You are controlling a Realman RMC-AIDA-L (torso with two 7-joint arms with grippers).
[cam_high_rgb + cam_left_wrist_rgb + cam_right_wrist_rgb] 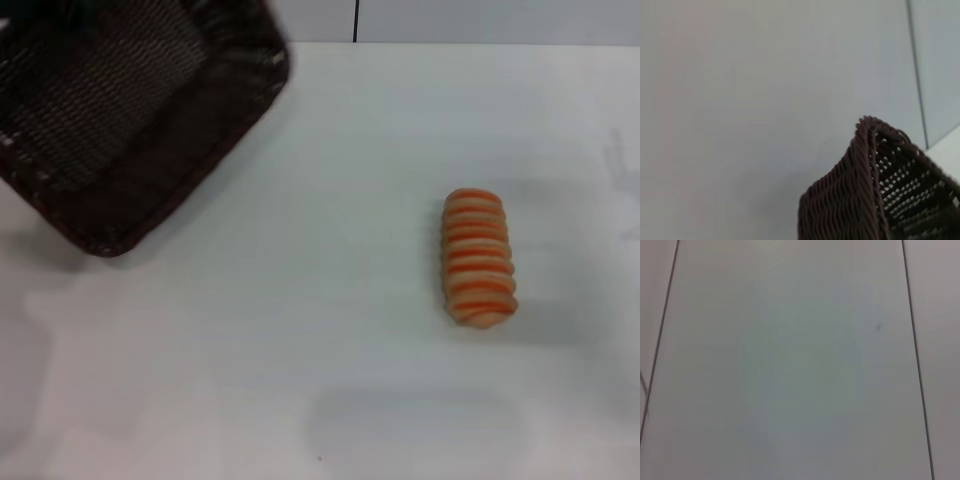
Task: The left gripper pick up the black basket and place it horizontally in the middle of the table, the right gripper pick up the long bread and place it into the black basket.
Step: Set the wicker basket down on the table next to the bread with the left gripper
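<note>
Out of sight in every view: both claws, left and right; their state cannot be told. Far-left corner of the wide plain white bench [300,380]: large rectangular dark brown-black woven wicker basket [130,120], tilted, its braided rim also seen by the left wrist camera [867,165]. Well apart, right of centre: small oblong tan loaf with orange-red crosswise stripes [479,258], lying flat.

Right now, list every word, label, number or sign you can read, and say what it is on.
None: no readable text in any view.
black basket: plain woven wicker, no label.
long bread: only orange stripes, no writing.
table: bare white, no markings.
</note>
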